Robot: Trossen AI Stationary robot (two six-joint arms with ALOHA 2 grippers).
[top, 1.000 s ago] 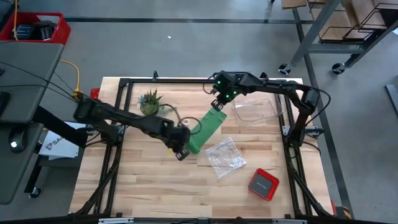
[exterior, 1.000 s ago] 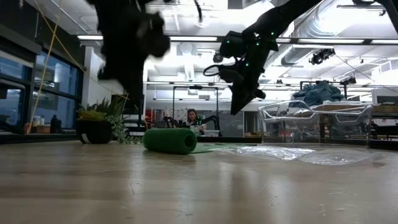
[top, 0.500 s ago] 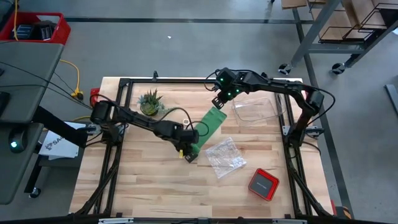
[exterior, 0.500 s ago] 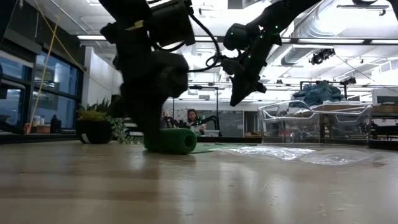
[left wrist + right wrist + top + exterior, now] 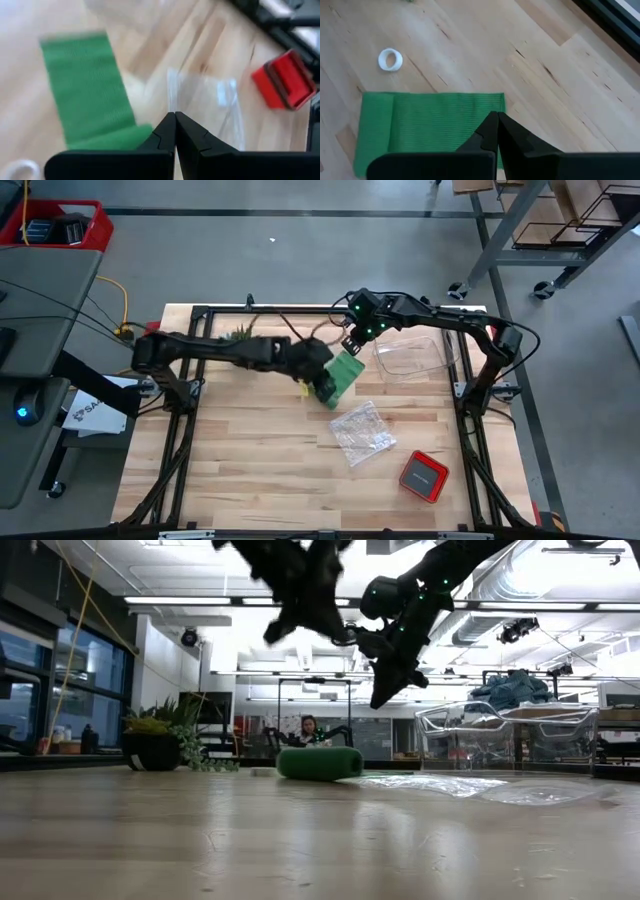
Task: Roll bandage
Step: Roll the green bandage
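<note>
The green bandage (image 5: 345, 370) lies on the table. Its near part is rolled into a roll (image 5: 320, 762) that rests on the tabletop, and its far part is a flat strip (image 5: 430, 125). My left gripper (image 5: 318, 380) is shut and raised above the roll, touching nothing; the roll and strip show below it in the left wrist view (image 5: 82, 85). My right gripper (image 5: 355, 345) is shut and hangs above the strip's far end, clear of the table in the low view (image 5: 382, 695).
A crinkly clear plastic bag (image 5: 358, 430) lies near the roll, with a red box (image 5: 424, 476) beyond it toward the near right. A clear plastic container (image 5: 410, 358) stands at the far right, a potted plant (image 5: 240, 340) at the far left. A white tape ring (image 5: 390, 59) lies beside the strip.
My left gripper came down to the roll from its near side, then went toward the far right and rose. The roll has rolled along the strip toward the far end, so the flat part is shorter. My right gripper has stayed above the far end.
</note>
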